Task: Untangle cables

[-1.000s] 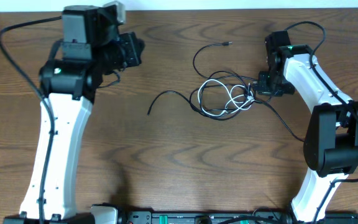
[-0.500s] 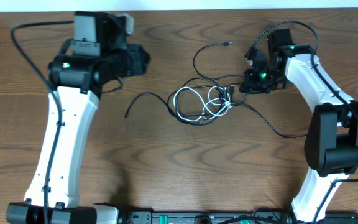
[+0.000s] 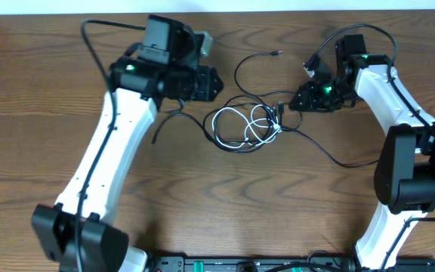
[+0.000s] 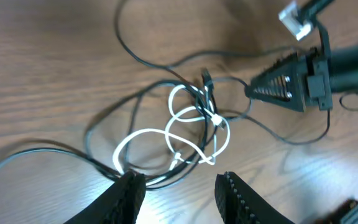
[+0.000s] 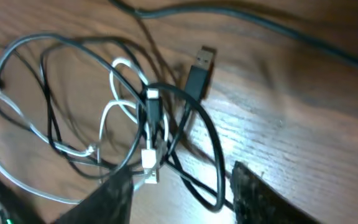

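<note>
A white cable (image 3: 236,125) and black cables (image 3: 248,64) lie tangled in the middle of the table. My left gripper (image 3: 216,85) is open just left of and above the tangle. In the left wrist view its fingers (image 4: 182,196) frame the near edge of the white loops (image 4: 194,134). My right gripper (image 3: 293,102) is open at the tangle's right edge. In the right wrist view its fingers (image 5: 182,199) straddle a black loop (image 5: 207,155), a white plug (image 5: 150,165) and a black USB plug (image 5: 199,68), gripping nothing.
One black cable end (image 3: 278,53) trails to the back, another (image 3: 346,162) runs right toward the right arm's base, and one end (image 3: 155,140) lies at the left. The table's far edge meets a white wall (image 3: 278,6).
My left arm has swung right toward the tangle. The tangle slid left between the first two frames. My right gripper has lifted and opened at the tangle's right edge.
</note>
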Tool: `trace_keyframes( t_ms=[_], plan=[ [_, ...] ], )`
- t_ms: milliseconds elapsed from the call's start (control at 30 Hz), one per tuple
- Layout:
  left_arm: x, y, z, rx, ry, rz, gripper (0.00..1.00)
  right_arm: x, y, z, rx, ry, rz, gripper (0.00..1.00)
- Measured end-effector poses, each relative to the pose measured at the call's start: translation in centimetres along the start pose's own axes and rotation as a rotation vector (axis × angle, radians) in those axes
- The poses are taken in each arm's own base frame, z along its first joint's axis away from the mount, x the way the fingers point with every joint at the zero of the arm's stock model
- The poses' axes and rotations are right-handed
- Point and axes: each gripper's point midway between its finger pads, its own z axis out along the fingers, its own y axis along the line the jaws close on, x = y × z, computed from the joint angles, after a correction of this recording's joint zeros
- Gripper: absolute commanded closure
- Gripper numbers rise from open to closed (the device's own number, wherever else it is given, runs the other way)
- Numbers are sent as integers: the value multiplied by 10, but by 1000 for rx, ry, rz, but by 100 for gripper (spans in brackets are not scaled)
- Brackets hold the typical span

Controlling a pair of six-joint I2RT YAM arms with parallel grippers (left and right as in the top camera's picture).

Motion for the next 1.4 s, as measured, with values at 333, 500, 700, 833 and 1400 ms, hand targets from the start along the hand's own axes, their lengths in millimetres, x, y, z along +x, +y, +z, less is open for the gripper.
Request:
trace_keyframes(
  t_ms=[333, 500, 700, 833, 1400],
  plan=[
    [27, -30, 56, 47, 141, 59, 57, 2, -8, -1, 42, 7, 26, 39],
    [30, -29, 58, 44, 155, 54, 57, 1, -19, -5, 65, -2, 56, 38],
    [43, -28, 65, 42, 187, 63, 57, -1, -34, -13, 80, -18, 91, 36],
    [53, -32, 75, 48, 216, 87, 57, -1, -36, -13, 85, -19, 94, 35],
    [83, -39, 130, 55, 334, 141, 57, 3, -39, -14, 103, -6, 101, 33]
  ],
)
